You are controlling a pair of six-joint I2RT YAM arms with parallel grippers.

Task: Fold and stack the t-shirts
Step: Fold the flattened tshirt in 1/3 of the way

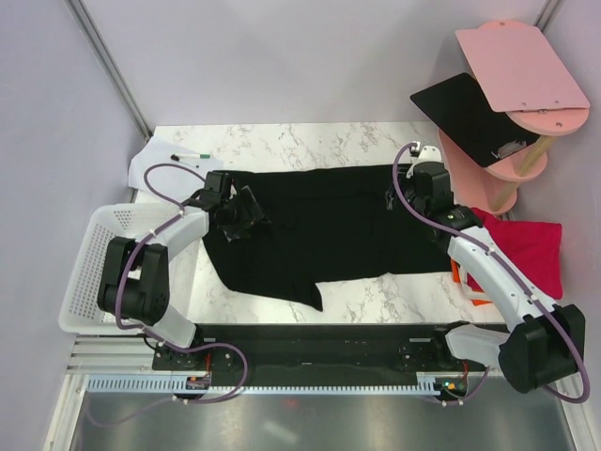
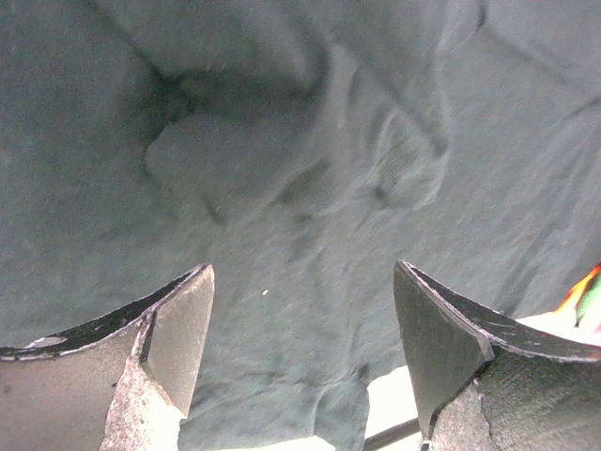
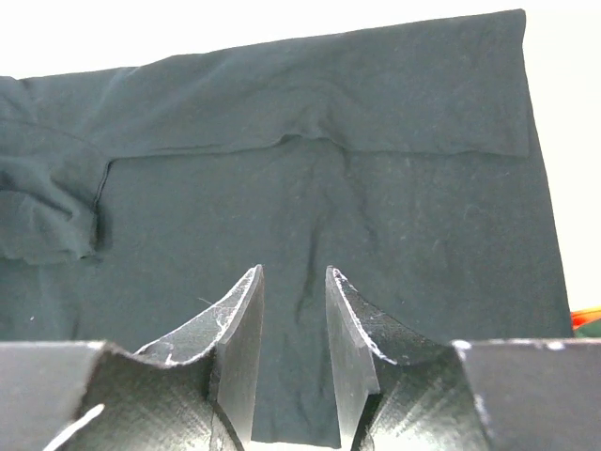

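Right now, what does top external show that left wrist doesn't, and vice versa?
Only top external: the right tool, the white basket, a red t-shirt, the black board and the pink stand. Only left wrist: fine creases in the cloth under the open fingers. Both: the black t-shirt and the left tool over it.

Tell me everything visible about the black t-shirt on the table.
The plain black soft cloth t-shirt lies spread flat across the white marble-patterned table, a layer folded over along its far edge. One sleeve sticks out toward the near edge; the left end is bunched and wrinkled. The left hand hangs open over that bunched end, the right hand, jaws slightly apart, over the right end. Neither visibly pinches the cloth.
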